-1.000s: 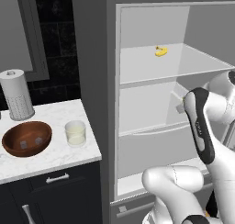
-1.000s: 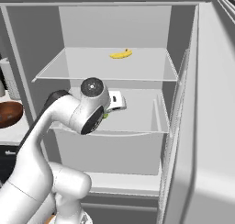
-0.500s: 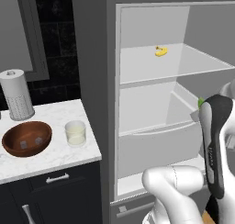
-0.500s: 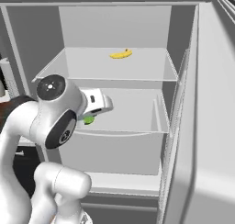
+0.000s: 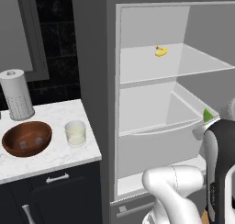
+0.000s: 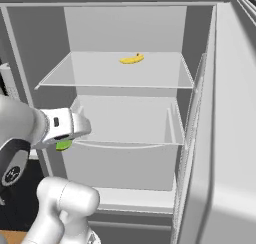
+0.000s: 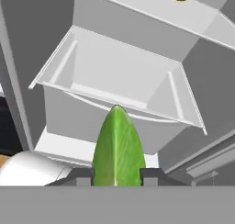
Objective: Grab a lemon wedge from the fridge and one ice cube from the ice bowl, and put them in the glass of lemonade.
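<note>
Gripper pinching green, pointed lemon wedge outside the open fridge

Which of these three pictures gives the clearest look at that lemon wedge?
The hand view: the lemon wedge looms large between the claw's fingers. The left and right base views show a small green bit beside the arm.

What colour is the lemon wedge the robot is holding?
Green; the lemon wedge shows best in the hand view, between the gripper's fingers.
</note>
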{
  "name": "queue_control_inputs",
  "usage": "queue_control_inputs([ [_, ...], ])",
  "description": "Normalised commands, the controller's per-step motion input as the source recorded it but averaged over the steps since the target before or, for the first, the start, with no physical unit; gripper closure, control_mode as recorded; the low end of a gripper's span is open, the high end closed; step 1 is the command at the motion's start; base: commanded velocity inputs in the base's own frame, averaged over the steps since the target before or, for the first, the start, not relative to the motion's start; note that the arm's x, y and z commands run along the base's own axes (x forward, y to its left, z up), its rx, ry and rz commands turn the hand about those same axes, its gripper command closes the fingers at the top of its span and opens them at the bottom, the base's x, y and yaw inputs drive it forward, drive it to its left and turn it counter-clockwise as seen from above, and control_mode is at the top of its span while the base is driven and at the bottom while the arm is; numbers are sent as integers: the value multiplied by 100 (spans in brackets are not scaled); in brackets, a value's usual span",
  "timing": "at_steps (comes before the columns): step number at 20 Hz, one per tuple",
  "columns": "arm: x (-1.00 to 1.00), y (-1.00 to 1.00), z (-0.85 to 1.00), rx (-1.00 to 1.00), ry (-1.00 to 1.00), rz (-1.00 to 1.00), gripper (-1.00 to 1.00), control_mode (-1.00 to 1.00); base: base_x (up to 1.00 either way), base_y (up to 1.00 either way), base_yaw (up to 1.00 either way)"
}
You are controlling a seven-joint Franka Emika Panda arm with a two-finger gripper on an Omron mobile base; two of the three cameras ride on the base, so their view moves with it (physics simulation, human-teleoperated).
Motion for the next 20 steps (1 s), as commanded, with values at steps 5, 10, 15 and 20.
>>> queue_control_inputs([
  [5, -52, 20, 10, 2, 0, -12, 100, -100, 0, 0, 0],
  [10, 0, 0, 0, 0, 0, 0, 100, -100, 0, 0, 0],
  [15, -1, 0, 0, 0, 2, 0, 100, 100, -8, 0, 0],
  [20, 0, 0, 0, 0, 0, 0, 100, 100, -87, 75, 0],
])
